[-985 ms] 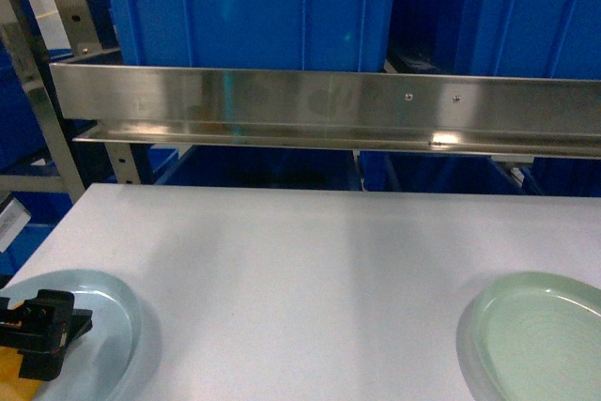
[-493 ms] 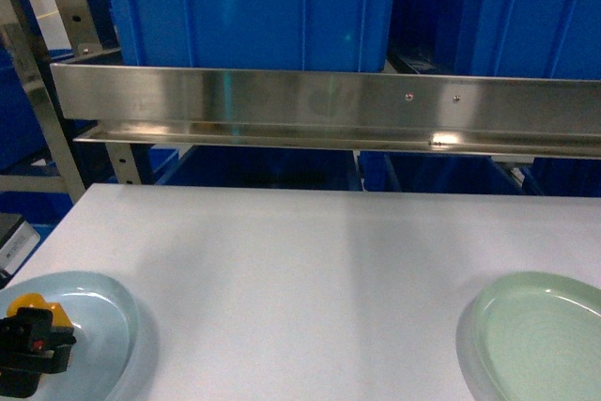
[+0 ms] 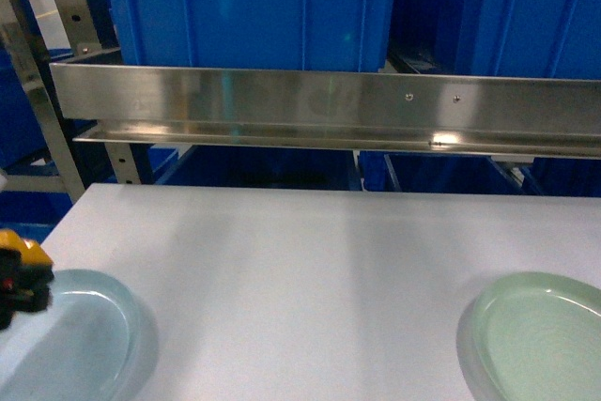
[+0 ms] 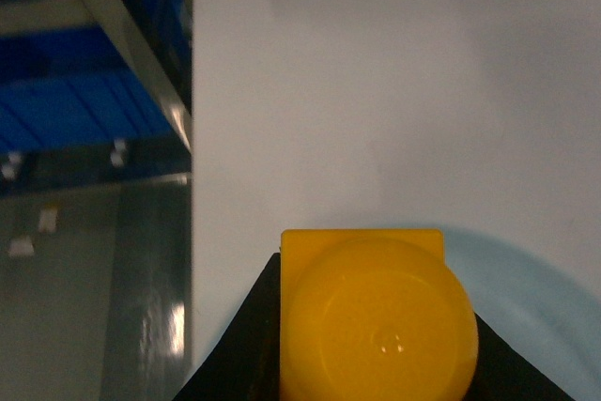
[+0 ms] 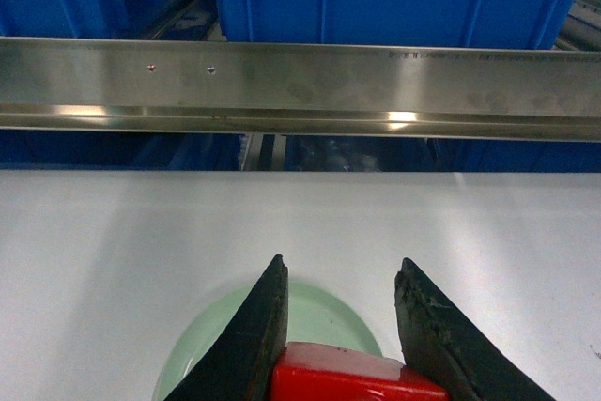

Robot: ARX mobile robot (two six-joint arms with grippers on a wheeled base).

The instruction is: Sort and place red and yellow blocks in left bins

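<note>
1. The left hand [image 3: 11, 281] shows at the far left edge of the head view, black, gripping the yellow block [image 3: 21, 249], which sticks out above it.
2. In the left wrist view the yellow block [image 4: 376, 321] fills the lower middle, a round stud facing the camera, with the black fingers [image 4: 235, 345] of the hand pressed to either side of it.
3. The block hangs over the rim of the blue plate [image 3: 84, 345], near the left edge of the white bench [image 3: 300, 269]. Whether it touches the plate cannot be told.
4. The right hand [image 5: 343, 312] is out of the head view. In the right wrist view its two dark fingers [image 5: 258, 331] stand a block's width apart.
5. The red block [image 5: 357, 375] sits between those fingers at the bottom edge. Whether they actually press it cannot be told.
6. The red block is short of the green plate [image 5: 202, 363], which lies on the bench at the right of the head view [image 3: 535, 335].
7. The two plates are well apart, at opposite sides of the bench.
8. Behind the bench runs a steel rail [image 3: 329, 105], with blue bins [image 3: 254, 7] above and behind it, the left one the nearer to the yellow block.
</note>
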